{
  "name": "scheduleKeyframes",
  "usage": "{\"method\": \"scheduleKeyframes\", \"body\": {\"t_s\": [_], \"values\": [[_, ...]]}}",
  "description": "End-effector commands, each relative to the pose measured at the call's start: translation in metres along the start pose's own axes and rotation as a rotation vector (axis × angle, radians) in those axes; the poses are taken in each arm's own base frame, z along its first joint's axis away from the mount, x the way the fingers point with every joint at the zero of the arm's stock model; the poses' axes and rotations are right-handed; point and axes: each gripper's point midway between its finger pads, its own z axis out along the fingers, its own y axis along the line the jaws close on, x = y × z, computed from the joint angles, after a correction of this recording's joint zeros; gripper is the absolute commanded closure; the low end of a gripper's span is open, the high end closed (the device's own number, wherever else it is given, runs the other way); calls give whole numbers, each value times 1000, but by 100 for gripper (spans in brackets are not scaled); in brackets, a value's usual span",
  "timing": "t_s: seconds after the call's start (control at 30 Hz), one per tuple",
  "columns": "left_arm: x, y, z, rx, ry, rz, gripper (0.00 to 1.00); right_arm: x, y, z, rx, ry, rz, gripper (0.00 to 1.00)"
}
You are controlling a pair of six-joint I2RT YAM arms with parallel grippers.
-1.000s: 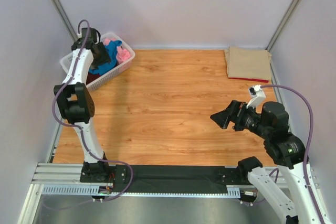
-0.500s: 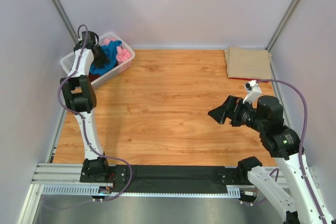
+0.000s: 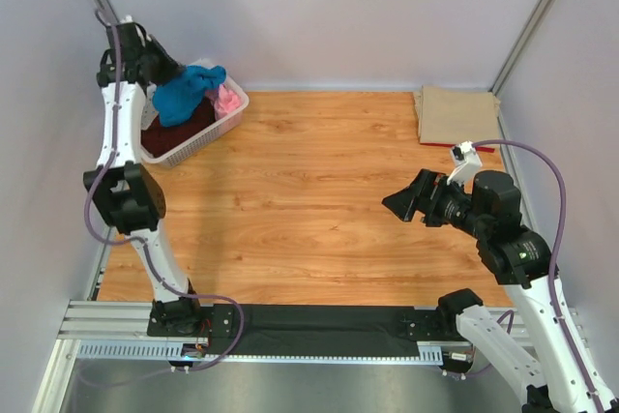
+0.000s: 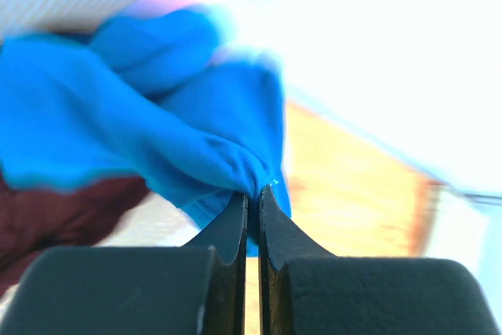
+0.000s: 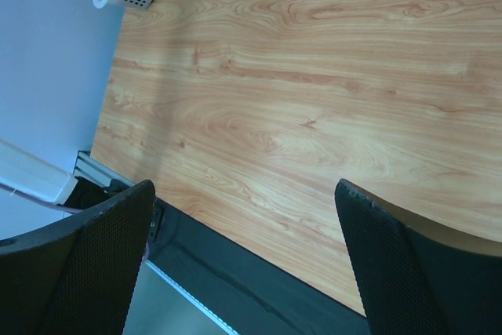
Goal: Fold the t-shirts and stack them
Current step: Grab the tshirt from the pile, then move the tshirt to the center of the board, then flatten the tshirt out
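Observation:
My left gripper (image 4: 252, 194) is shut on a fold of the bright blue t-shirt (image 4: 141, 127), which hangs lifted above the white lattice basket (image 3: 205, 134) at the far left. In the top view that blue t-shirt (image 3: 184, 92) dangles from the left gripper (image 3: 162, 73). A dark maroon t-shirt (image 3: 179, 132) and a pink one (image 3: 228, 101) lie in the basket. A folded tan t-shirt (image 3: 457, 115) rests at the far right on a red one (image 3: 455, 147), of which only an edge shows. My right gripper (image 3: 404, 205) hovers open over the table's right half with nothing between its fingers (image 5: 82, 264).
The wooden table (image 3: 309, 191) stretches between the basket and the folded stack. A black strip (image 5: 259, 272) and a metal rail run along the near edge. Grey walls close in the left, back and right sides.
The left gripper has closed on the blue t-shirt in the basket and risen, pulling the shirt up and out. The right arm has shifted slightly back, still open.

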Motion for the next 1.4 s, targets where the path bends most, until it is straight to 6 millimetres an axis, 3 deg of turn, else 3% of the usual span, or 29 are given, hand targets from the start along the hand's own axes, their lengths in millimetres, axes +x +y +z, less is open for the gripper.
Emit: {"method": "scheduleKeyframes", "body": {"t_s": [0.0, 0.03, 0.07, 0.1, 0.13, 0.17, 0.2, 0.23, 0.27, 0.3, 0.33, 0.37, 0.4, 0.43, 0.47, 0.5, 0.57, 0.6, 0.7, 0.8, 0.97, 1.07, 1.1, 1.13, 1.2, 1.23, 1.37], "values": [[-59, -138, -143, 399, -254, 96, 100, -18, 9, -10, -2, -68, -21, 2], [-56, -149, -158, 424, -259, 108, 100, -19, 8, -11, 7, -74, -23, 2], [-46, -172, -185, 472, -266, 140, 100, -16, 7, -12, 15, -62, -19, 2], [-33, -176, -193, 472, -241, 171, 100, -17, 8, -14, 11, -59, -28, 2], [-24, -184, -215, 492, -243, 195, 100, -13, 8, -14, 9, -40, -28, 2], [-4, -192, -221, 507, -201, 213, 100, -12, 8, -14, 8, -33, -31, 2], [18, -180, -211, 484, -141, 209, 100, -11, 8, -15, 7, -29, -36, 2], [44, -195, -235, 541, -118, 236, 100, -9, 6, -15, 14, -23, -36, 2], [63, -192, -237, 550, -83, 241, 100, -8, 5, -15, 17, -21, -38, 2], [102, -175, -214, 533, 3, 234, 100, -7, 4, -16, 22, -25, -39, 2], [127, -172, -215, 553, 47, 240, 100, -4, -1, -15, 34, -20, -39, 2], [155, -180, -233, 616, 71, 269, 98, -1, -3, -14, 41, -15, -37, 2], [208, -150, -210, 567, 193, 257, 95, 1, -6, -14, 46, -15, -36, 2], [237, -142, -209, 572, 242, 260, 90, 7, -13, -11, 67, -2, -23, 2], [268, -148, -223, 634, 279, 274, 79, 11, -16, -9, 79, 12, -14, 2], [320, -113, -208, 572, 389, 265, 75, 15, -20, -7, 88, 26, -8, 2], [374, -101, -218, 600, 480, 291, 62, 25, -30, 1, 111, 54, 16, 3], [404, -76, -213, 559, 540, 294, 57, 29, -33, 4, 116, 60, 22, 3], [444, -45, -215, 511, 634, 302, 50, 40, -46, 24, 123, 79, 64, 4], [442, -20, -213, 392, 618, 316, 46, 46, -55, 50, 114, 94, 102, 5], [386, 6, -198, 152, 397, 361, 29, 27, -70, 96, 152, 73, 75, 11], [350, 0, -185, 111, 345, 313, 29, 19, -87, 131, 218, 111, 81, 17], [342, 2, -181, 91, 336, 300, 30, 31, -98, 149, 251, 173, 95, 20], [329, 10, -172, 45, 320, 269, 30, 21, -95, 159, 247, 160, 88, 21], [308, 12, -167, 16, 282, 230, 30, 27, -106, 181, 286, 187, 80, 22], [295, 18, -162, -3, 259, 191, 30, 21, -110, 190, 310, 163, 66, 23], [272, 15, -159, 25, 204, 108, 29, 36, -119, 226, 302, 207, 83, 23]]}}
